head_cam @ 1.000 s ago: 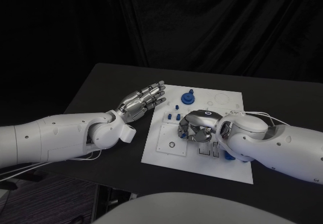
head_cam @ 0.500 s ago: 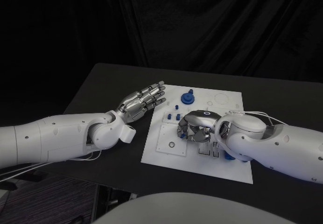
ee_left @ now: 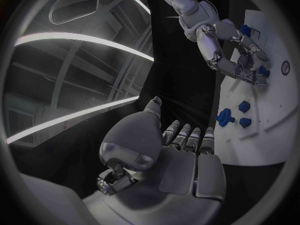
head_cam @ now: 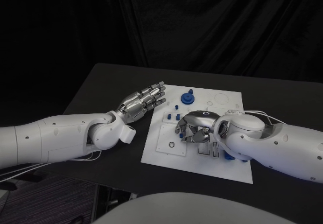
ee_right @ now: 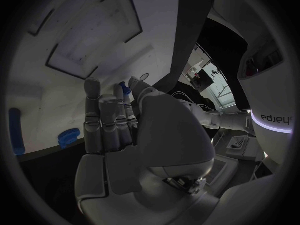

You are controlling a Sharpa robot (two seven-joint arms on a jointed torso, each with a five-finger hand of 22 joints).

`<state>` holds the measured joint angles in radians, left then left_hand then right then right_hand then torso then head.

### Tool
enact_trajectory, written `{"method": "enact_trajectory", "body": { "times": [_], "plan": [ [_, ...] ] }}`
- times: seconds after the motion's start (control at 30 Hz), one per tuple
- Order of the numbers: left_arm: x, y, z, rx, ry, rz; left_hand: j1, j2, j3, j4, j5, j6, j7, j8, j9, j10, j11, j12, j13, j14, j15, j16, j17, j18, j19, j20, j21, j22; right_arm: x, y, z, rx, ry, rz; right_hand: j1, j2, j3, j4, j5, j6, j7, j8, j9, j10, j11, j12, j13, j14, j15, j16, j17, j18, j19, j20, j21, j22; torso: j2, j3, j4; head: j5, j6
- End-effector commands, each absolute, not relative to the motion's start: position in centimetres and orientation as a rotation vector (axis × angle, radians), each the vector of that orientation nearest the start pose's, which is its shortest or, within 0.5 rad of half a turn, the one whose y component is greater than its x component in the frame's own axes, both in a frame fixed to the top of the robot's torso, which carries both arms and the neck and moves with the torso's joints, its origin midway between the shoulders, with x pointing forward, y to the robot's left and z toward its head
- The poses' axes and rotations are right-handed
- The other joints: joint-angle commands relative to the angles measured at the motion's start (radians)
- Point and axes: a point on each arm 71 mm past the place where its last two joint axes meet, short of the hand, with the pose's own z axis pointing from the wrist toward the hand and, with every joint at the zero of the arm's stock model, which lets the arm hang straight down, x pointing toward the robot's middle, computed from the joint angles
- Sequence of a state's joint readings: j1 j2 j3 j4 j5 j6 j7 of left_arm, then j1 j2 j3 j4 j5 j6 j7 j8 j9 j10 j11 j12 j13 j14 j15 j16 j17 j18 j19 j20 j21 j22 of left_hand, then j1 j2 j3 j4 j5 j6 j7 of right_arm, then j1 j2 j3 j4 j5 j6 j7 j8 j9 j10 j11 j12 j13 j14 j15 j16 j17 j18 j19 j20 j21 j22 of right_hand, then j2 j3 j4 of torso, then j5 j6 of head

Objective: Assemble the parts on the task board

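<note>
My left hand [head_cam: 143, 103] hovers flat with fingers spread, holding nothing, just off the task board [head_cam: 228, 168] at its nine o'clock edge. My right hand [head_cam: 193, 127] curls over the board's centre; I cannot tell its grip. Blue parts [head_cam: 187, 97] stand at twelve o'clock.

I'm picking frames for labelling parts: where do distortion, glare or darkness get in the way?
Head view: undistorted, dim; the black table merges with the backdrop, but the white task board stands out. Left wrist view: fisheye bends the board's edges; bright ceiling streaks glare; the left hand lies in shadow. Right wrist view: the right hand blocks the middle; a blue part looks soft.
</note>
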<state>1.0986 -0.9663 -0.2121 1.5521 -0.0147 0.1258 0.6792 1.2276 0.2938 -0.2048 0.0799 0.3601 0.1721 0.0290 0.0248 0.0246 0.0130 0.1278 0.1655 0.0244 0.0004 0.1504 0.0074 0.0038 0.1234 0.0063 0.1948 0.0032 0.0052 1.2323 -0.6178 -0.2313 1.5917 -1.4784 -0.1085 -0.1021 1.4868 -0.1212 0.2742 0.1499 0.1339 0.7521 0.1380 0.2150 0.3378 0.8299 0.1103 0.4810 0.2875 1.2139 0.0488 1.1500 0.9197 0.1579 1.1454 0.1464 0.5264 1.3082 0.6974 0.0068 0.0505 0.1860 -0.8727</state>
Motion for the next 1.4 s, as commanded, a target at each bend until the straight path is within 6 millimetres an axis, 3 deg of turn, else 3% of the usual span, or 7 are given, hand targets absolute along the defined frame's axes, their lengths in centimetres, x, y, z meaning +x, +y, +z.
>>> {"method": "enact_trajectory", "body": {
  "times": [0.03,0.5,0.67,0.87,1.2,1.37,1.4],
  "plan": [
    [42.0,24.4,-25.6,-1.081,1.471,-1.964,0.01,-0.002,0.007,-0.002,0.005,0.002,0.011,0.002,0.002,0.003,0.006,0.005,0.001,0.003,0.007,0.007,0.001,-0.009,-0.002,0.006,0.0,0.001,42.0,-7.4,-24.8,-0.579,1.991,0.784,-0.003,-0.004,-0.007,0.001,-0.005,-0.006,-0.002,-0.005,-0.005,-0.023,0.016,0.012,0.001,-0.008,0.001,-0.004,-0.007,0.016,-0.009,-0.001,-0.008,0.017,0.0,0.0004,0.0002,0.0,0.0],
    [41.9,24.5,-25.7,-1.086,1.473,-1.961,0.011,-0.002,0.01,-0.002,0.006,0.007,0.018,0.003,0.002,0.002,0.004,0.006,0.001,0.003,0.008,0.007,0.001,-0.009,-0.002,0.008,0.0,0.001,42.3,-8.1,-24.4,-0.545,1.945,0.777,0.006,0.0,-0.059,0.006,-0.019,-0.024,-0.01,-0.029,-0.048,-0.161,0.036,0.079,0.041,-0.07,0.02,-0.019,-0.07,0.021,-0.029,0.02,-0.045,0.016,0.0,-0.0003,0.0001,0.0,0.0],
    [41.9,24.7,-25.7,-1.087,1.471,-1.955,0.011,-0.002,0.01,-0.002,0.006,0.007,0.018,0.003,0.002,0.002,0.004,0.006,0.001,0.003,0.008,0.007,0.001,-0.009,-0.002,0.008,0.0,0.001,42.5,-9.2,-23.8,-0.54,1.9,0.754,0.009,-0.006,-0.089,0.02,-0.022,-0.015,-0.012,-0.028,-0.063,-0.226,0.045,0.127,0.06,-0.107,0.029,-0.024,-0.108,0.021,-0.04,0.03,-0.056,0.018,0.0,-0.0003,0.0005,-0.01,0.0],
    [41.8,24.8,-25.7,-1.089,1.47,-1.953,0.012,-0.003,0.012,-0.003,0.006,0.011,0.023,0.004,0.003,0.002,0.003,0.008,0.001,0.003,0.009,0.008,0.001,-0.009,-0.002,0.008,0.001,0.001,42.9,-10.5,-21.9,-0.525,1.809,0.771,0.036,-0.013,-0.109,0.048,-0.018,-0.001,-0.006,-0.023,-0.078,-0.325,0.053,0.173,0.073,-0.159,0.035,-0.03,-0.159,0.022,-0.055,0.038,-0.068,0.02,-0.001,0.0,0.0,-0.035,0.0],
    [41.7,25.2,-25.6,-1.091,1.449,-1.949,0.012,-0.003,0.014,-0.002,0.006,0.015,0.028,0.005,0.004,0.003,0.002,0.012,0.002,0.003,0.008,0.008,0.001,-0.008,-0.001,0.009,0.001,0.002,43.5,-14.6,-18.1,-0.471,1.708,0.724,0.084,0.002,-0.096,0.057,0.036,0.054,0.01,-0.002,-0.084,-0.328,0.041,0.242,0.076,-0.166,0.023,-0.016,-0.181,0.024,-0.054,0.028,-0.07,0.022,-0.001,-0.0002,-0.0023,-0.082,0.0],
    [41.7,25.4,-25.4,-1.093,1.418,-1.953,0.003,-0.003,0.01,0.009,0.003,0.022,0.033,0.006,0.005,0.004,0.007,0.018,0.003,0.003,0.003,0.009,0.001,-0.005,-0.001,0.007,0.001,0.001,43.9,-16.9,-17.6,-0.435,1.734,0.65,0.084,-0.001,-0.098,0.065,0.04,0.051,0.022,-0.03,-0.108,-0.317,0.046,0.206,0.026,-0.084,0.026,0.036,-0.126,0.019,-0.01,0.029,-0.031,0.028,0.0,0.0001,-0.0014,-0.101,0.0],
    [41.7,25.4,-25.4,-1.092,1.411,-1.955,0.002,-0.003,0.01,0.012,0.002,0.024,0.033,0.006,0.005,0.005,0.009,0.019,0.003,0.003,0.002,0.008,0.001,-0.004,-0.001,0.006,0.001,0.001,44.0,-17.2,-17.6,-0.428,1.741,0.636,0.082,-0.005,-0.101,0.072,0.033,0.056,0.022,-0.041,-0.118,-0.312,0.045,0.183,0.001,-0.043,0.026,0.066,-0.087,0.012,0.025,0.027,0.027,0.039,0.0,0.0004,-0.0005,-0.104,0.0]
  ]
}}
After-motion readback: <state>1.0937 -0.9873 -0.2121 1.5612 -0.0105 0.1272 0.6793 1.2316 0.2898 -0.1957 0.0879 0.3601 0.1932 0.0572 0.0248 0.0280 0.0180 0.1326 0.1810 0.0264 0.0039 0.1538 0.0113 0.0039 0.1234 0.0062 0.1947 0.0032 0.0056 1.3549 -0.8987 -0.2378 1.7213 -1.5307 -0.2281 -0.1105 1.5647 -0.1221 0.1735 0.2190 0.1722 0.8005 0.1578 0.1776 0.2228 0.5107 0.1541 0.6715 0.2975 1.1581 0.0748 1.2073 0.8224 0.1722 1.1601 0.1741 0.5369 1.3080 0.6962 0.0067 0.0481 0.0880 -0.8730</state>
